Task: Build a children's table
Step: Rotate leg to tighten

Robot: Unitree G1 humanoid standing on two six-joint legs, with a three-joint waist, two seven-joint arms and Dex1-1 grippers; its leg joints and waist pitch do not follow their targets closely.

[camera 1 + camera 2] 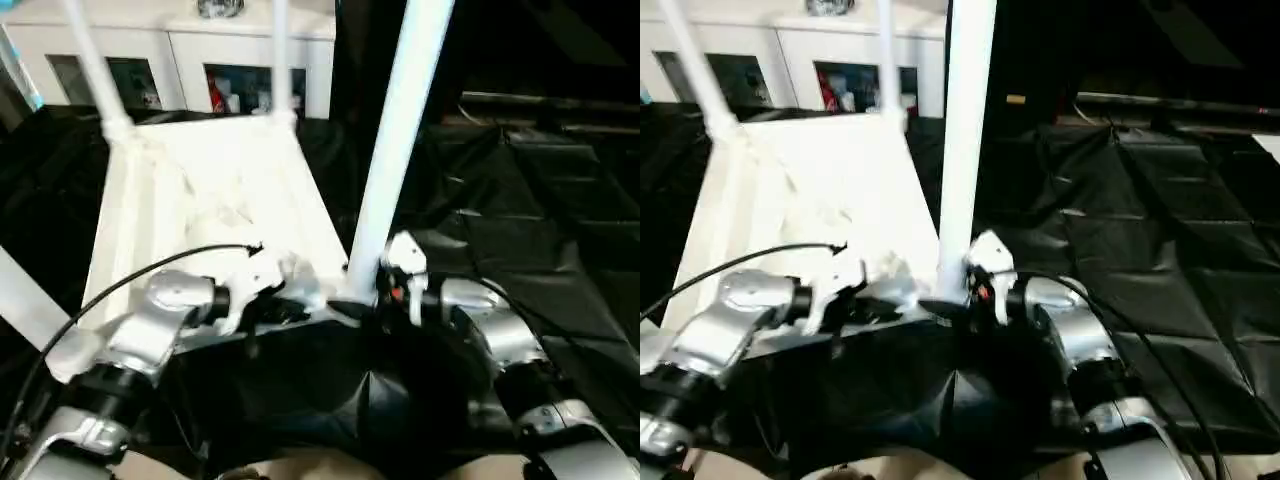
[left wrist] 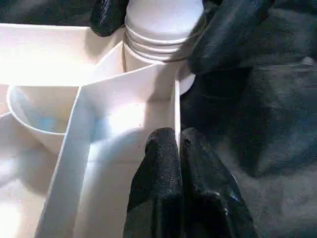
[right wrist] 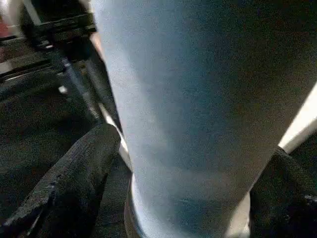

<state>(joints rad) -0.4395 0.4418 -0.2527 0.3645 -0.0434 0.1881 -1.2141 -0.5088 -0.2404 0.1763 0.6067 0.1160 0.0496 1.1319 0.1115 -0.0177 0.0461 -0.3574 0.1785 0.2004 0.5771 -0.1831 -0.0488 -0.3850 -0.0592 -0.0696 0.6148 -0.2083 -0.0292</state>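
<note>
- Right wrist view: right gripper (image 3: 185, 198) stands wide, one black rubbery finger (image 3: 74, 183) at lower left, the other at lower right, the leg (image 3: 198, 99) between them.
- Leg: smooth white tube, upright, seated in the corner socket (image 2: 158, 44) at frame centre.
- Left gripper (image 2: 179, 163), closed, pinches the tabletop (image 1: 200, 200) rim rib.
- Tabletop: ribbed white plastic, underside up, on black sheeting (image 1: 1160, 250).

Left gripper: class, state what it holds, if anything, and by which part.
The left gripper is shut on the tabletop, pinching a thin upright rib of its underside near the corner socket where a leg stands.
</note>
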